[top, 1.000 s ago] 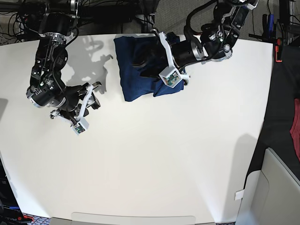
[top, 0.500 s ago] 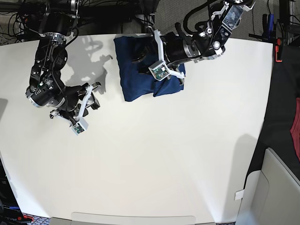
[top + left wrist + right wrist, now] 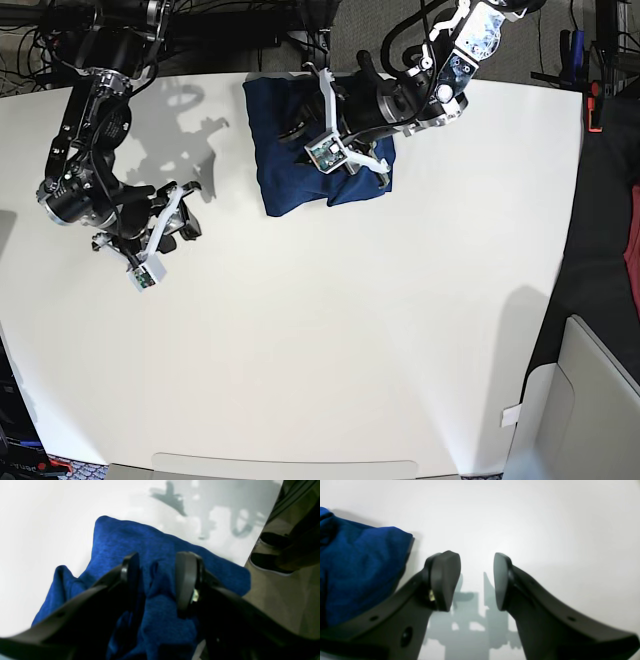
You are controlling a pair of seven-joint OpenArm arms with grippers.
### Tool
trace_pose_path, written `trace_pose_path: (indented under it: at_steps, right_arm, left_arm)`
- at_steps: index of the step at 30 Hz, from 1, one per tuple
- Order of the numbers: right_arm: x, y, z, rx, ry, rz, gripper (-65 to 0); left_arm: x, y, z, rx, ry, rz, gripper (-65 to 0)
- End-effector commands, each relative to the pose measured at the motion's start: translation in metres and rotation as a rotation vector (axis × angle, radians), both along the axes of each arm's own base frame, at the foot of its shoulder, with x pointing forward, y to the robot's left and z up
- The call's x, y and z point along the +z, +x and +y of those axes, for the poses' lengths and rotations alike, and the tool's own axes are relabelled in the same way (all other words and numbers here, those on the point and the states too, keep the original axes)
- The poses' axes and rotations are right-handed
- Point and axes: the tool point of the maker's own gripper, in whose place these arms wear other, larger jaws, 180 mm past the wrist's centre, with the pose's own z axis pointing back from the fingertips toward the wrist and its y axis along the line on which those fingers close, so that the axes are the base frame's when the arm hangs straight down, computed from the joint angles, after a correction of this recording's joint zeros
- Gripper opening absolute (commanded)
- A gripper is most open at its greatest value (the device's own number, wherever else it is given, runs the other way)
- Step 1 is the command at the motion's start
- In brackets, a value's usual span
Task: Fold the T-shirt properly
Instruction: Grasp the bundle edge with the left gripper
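The T-shirt (image 3: pixel 290 175) lies as a folded dark blue bundle at the back middle of the white table (image 3: pixel 350 330). My left gripper (image 3: pixel 293 130) hovers over its top. In the left wrist view, that left gripper (image 3: pixel 158 563) stands open with a raised ridge of the T-shirt (image 3: pixel 120 537) below its black fingers (image 3: pixel 186 580). My right gripper (image 3: pixel 192 208) hovers over bare table left of the bundle. Seen from the right wrist, the right gripper (image 3: pixel 472 562) is open and holds nothing, with a corner of the T-shirt (image 3: pixel 357 570) at the far left.
The shirt lies close to the table's back edge, with floor (image 3: pixel 275 597) just beyond it. Cables and arm mounts crowd the back. A reddish-maroon cloth (image 3: pixel 632 270) hangs off the right side, and a grey bin (image 3: pixel 590 400) stands at the bottom right.
The left gripper has come down a little over the shirt. The right arm has shifted a little to the left, still open.
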Motion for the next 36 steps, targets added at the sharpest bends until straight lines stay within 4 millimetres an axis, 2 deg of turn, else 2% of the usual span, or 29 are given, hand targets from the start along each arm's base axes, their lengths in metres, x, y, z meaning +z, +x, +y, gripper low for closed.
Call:
trace_pose_path:
  at_steps: [1,5,7,12,15,21,32,36]
  right_arm:
    - [0.014,0.008,0.003,0.012,0.019,-0.051,-38.6]
    - [0.014,0.008,0.001,0.011,0.013,-0.05,-38.6]
    - [0.014,0.008,0.001,0.011,0.013,-0.05,-38.6]
    - [0.014,0.008,0.001,0.011,0.013,-0.05,-38.6]
    - [0.014,0.008,0.001,0.011,0.011,-0.05,-38.6]
    - [0.015,0.008,-0.001,0.01,0.005,-0.052,-38.6]
    - [0.016,0.009,-0.001,0.01,0.005,-0.055,-38.6]
    - [0.014,0.008,0.002,0.018,0.009,-0.049,-38.3]
  left_arm:
    - [0.012,0.003,-0.005,-0.005,-0.04,-0.03,-46.4]
    - [0.011,0.004,-0.004,-0.003,-0.036,-0.024,-57.3]
    - [0.009,0.002,-0.004,-0.003,-0.031,-0.017,-59.8]
    - [0.013,0.002,-0.003,-0.001,-0.036,-0.026,-60.1]
    - [0.014,-0.006,0.0,0.007,-0.042,-0.017,-60.2]
    - [0.016,-0.011,0.022,0.075,-0.04,-0.011,-60.2]
    - [-0.004,-0.025,0.06,0.163,0.021,0.051,-60.3]
    - [0.004,-0.025,0.059,0.166,-0.029,0.018,-60.3]
